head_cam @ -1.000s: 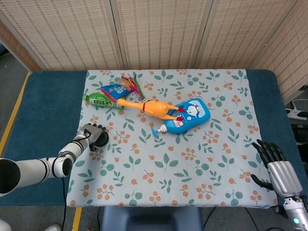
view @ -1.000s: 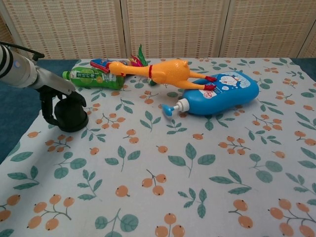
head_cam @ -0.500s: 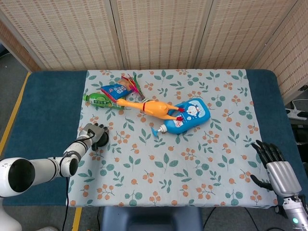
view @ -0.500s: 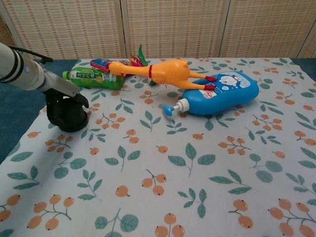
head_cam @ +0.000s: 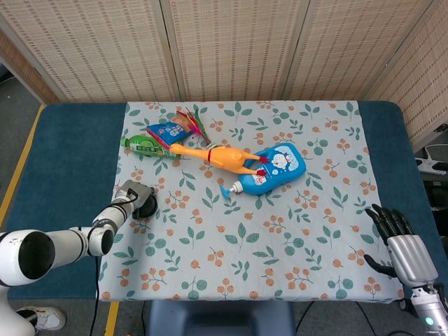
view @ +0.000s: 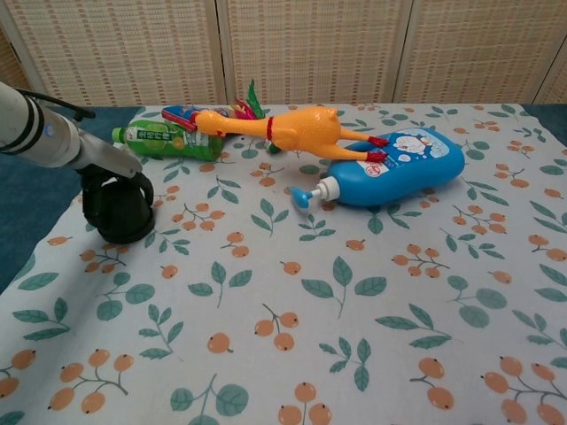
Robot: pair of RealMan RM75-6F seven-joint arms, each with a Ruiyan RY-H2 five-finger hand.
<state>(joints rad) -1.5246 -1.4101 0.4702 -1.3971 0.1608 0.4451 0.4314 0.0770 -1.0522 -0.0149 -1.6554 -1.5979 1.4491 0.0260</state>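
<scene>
On my feed the cloth [head_cam: 294, 231] is pale with green leaves and orange berries, over a dark blue worktop [head_cam: 70, 161]. I've got a black round thing [view: 120, 211], a green bottle [view: 164, 142], an orange-yellow rubber chicken [view: 297, 128] with red feet, and a bright blue pump bottle [view: 399, 168] with a cartoon print.

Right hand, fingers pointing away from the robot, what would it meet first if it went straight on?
Probably nothing: ahead of the right hand lies only bare blue table beside the flowered cloth, up to the far edge. The blue bottle lies well off to the side.
</scene>
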